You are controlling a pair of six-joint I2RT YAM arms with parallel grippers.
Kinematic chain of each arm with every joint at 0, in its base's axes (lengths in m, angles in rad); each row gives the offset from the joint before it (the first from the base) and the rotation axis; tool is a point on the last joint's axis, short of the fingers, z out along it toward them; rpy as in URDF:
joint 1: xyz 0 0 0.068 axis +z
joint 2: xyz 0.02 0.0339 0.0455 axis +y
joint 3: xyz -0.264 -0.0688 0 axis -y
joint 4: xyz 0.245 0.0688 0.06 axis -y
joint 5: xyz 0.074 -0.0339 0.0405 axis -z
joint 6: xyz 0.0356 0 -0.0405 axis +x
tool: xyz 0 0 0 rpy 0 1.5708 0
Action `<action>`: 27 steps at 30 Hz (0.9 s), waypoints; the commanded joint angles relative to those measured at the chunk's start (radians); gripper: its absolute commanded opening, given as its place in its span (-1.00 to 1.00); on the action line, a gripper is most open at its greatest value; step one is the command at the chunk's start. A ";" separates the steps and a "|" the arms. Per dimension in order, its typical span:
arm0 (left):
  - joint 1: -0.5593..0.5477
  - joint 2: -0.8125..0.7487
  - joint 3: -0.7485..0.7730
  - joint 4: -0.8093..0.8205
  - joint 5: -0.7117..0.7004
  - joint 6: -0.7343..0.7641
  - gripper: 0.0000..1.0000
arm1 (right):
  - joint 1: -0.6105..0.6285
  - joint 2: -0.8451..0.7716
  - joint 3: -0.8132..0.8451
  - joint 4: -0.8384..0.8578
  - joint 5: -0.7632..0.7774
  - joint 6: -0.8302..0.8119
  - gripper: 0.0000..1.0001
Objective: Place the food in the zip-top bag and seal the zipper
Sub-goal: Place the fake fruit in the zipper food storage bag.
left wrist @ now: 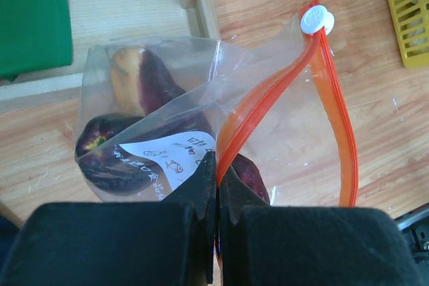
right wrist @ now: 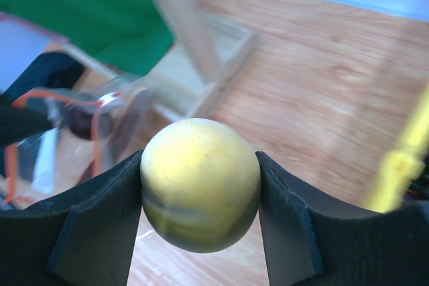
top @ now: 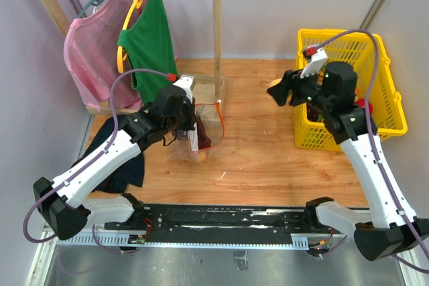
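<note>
zip-top bag point(right wrist: 62, 140) blurred, yellow basket point(right wrist: 403, 164) blurred, cut off

I get bright, even, diffuse light in the top view, with only soft shadows on the wooden surface point(top: 268, 159). On the right wrist, the yellow fruit point(right wrist: 200, 185) in the right pincer point(right wrist: 200, 172) is sharp; everything beyond it smears into blur. Ahead of the left pincer point(left wrist: 216, 169) the picture is crisp, the clear bag point(left wrist: 281, 118) faintly glossy.
</note>
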 commanded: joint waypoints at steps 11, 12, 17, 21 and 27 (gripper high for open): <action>0.040 -0.053 -0.019 0.081 0.117 0.036 -0.99 | 0.481 0.060 -0.183 0.384 -0.042 -0.036 0.01; 0.042 -0.059 -0.020 0.086 0.131 0.038 -0.99 | 0.499 0.074 -0.185 0.403 -0.046 -0.043 0.01; 0.055 -0.080 -0.027 0.109 0.193 0.040 -0.99 | 0.573 0.143 -0.199 0.485 -0.064 -0.089 0.03; 0.070 -0.082 -0.031 0.121 0.230 0.038 -0.99 | 0.635 0.202 -0.197 0.522 -0.072 -0.140 0.07; 0.084 -0.085 -0.038 0.131 0.276 0.040 -0.99 | 0.656 0.277 -0.227 0.582 -0.016 -0.156 0.08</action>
